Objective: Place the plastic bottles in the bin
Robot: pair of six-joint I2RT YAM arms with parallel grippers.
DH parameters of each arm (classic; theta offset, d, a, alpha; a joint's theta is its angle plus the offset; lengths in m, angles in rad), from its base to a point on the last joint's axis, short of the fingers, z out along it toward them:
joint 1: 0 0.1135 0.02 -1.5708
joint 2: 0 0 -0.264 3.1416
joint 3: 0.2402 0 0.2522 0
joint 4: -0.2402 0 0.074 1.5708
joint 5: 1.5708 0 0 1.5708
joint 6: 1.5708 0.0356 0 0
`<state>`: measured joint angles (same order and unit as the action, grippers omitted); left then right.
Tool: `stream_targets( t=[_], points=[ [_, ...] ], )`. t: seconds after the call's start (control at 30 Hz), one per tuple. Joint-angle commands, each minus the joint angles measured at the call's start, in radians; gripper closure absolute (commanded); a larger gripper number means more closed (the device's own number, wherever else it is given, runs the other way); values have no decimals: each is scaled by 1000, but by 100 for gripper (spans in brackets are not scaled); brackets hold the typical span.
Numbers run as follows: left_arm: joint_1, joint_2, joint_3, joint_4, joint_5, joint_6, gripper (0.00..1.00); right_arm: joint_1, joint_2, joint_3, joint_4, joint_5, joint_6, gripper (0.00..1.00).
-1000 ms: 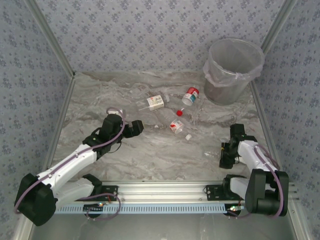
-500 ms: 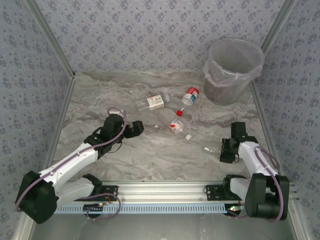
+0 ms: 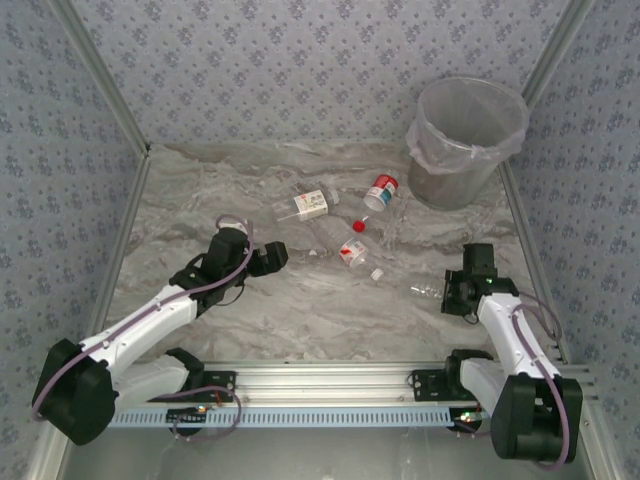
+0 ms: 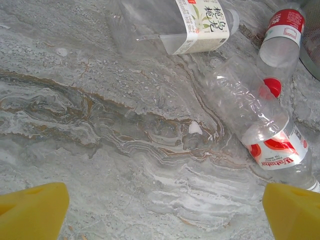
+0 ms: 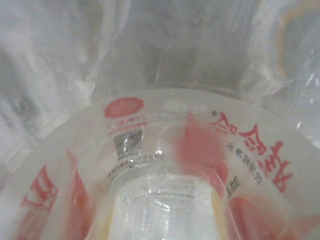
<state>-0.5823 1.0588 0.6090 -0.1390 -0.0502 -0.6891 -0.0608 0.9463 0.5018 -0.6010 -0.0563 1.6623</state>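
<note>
My right gripper [image 3: 452, 293] is shut on a clear plastic bottle [image 3: 424, 291] that sticks out to its left at the table's right side. In the right wrist view that bottle [image 5: 165, 165] sits pressed against the lens, its red-printed label wrapped around it. My left gripper [image 3: 272, 256] is open, its yellow fingertips [image 4: 32, 210] wide apart over bare marble. Ahead of it lie a white-labelled bottle [image 4: 195, 25], a crushed bottle with a red-white label [image 4: 260, 130] and a red-labelled bottle [image 4: 282, 32]. The bin [image 3: 466, 140] stands at the far right.
A small white cap [image 3: 377, 273] sits on the neck of the crushed bottle with the red-white label. Patterned walls close in the left, back and right sides. An aluminium rail [image 3: 330, 380] runs along the near edge between the arm bases.
My right gripper has carried the clear bottle away from the near edge, further up the table. The left arm has hardly moved.
</note>
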Motion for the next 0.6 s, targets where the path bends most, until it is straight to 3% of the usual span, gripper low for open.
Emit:
stream_targets(
  t=[0.0, 0.57],
  points=[
    [3, 1, 23, -3, -22, 5, 1, 21, -30, 5, -19, 40, -23, 46],
    [4, 19, 41, -6, -27, 11, 0, 93, -191, 167, 138, 171, -351, 50]
  ],
)
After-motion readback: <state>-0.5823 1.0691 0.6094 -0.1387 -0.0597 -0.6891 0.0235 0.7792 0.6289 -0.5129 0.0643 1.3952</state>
